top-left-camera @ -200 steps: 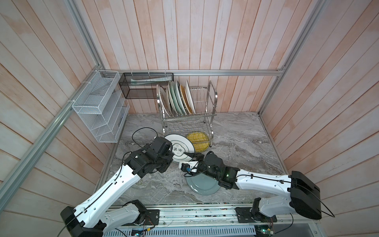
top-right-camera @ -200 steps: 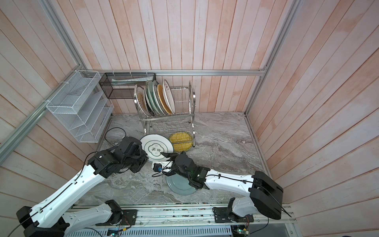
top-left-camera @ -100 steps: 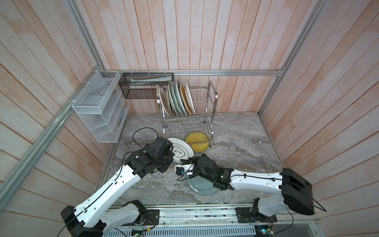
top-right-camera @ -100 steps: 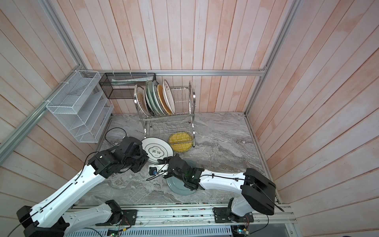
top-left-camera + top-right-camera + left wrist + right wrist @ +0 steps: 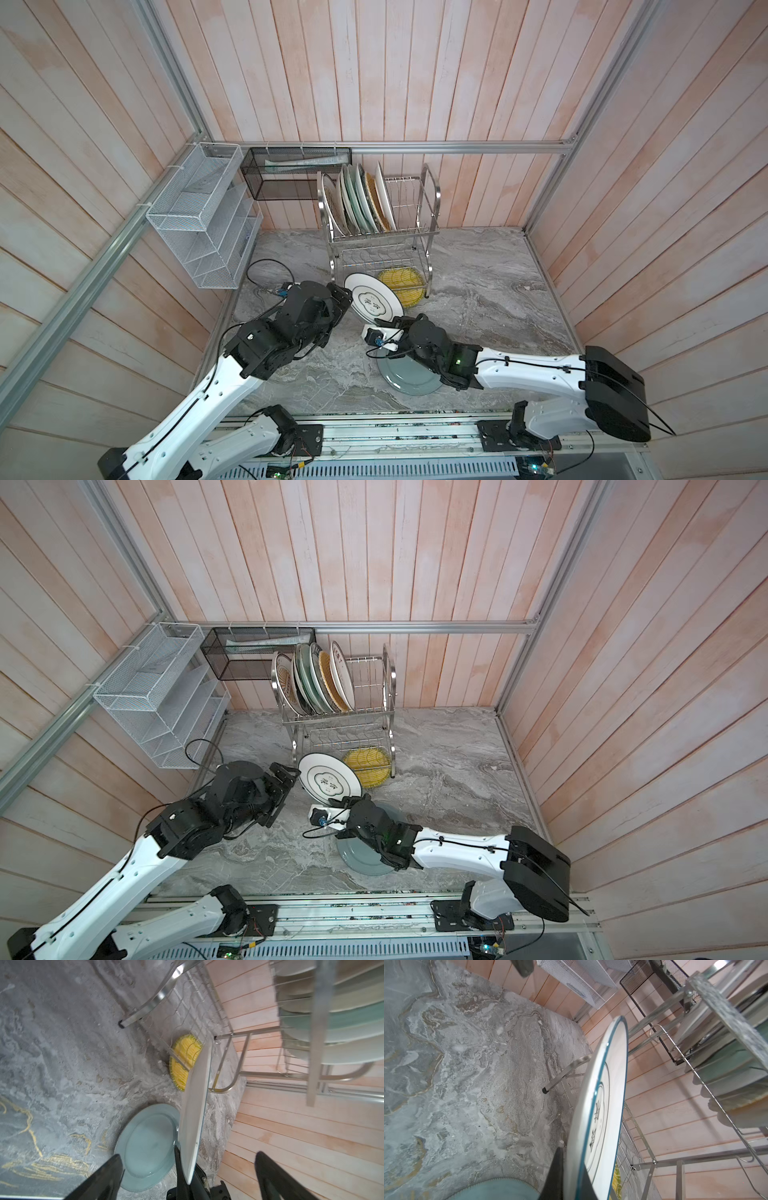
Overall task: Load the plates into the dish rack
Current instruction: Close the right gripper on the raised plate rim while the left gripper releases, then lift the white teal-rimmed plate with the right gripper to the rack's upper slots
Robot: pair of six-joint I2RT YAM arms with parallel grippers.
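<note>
Since a second ago the left fingers (image 5: 108, 1172) have let go and sprung wide apart, while the right fingers (image 5: 553, 1178) have closed on the lower rim of the white round ceramic plate with a teal rim and black characters (image 5: 373, 300). That plate stands on edge, tilted, off the grey marble tabletop (image 5: 498, 291), held by the right fingers alone. In the left wrist view its rim passes between the two spread left fingers and touches neither.

Just beyond the held plate from the right fingers is the shiny stainless-steel two-tier wire dish rack (image 5: 430, 195). A yellow woven-pattern round plate (image 5: 403, 282) sits at the rack's lower tier behind the wires; whether it stands in a slot I cannot tell. Several pale round plates (image 5: 357, 199) stand upright, side by side, in the upper tier's slots, well above both pairs of fingers.

A grey-blue round plate (image 5: 405, 378) lies flat on the tabletop below and behind the right fingers, partly covered by the right arm.
</note>
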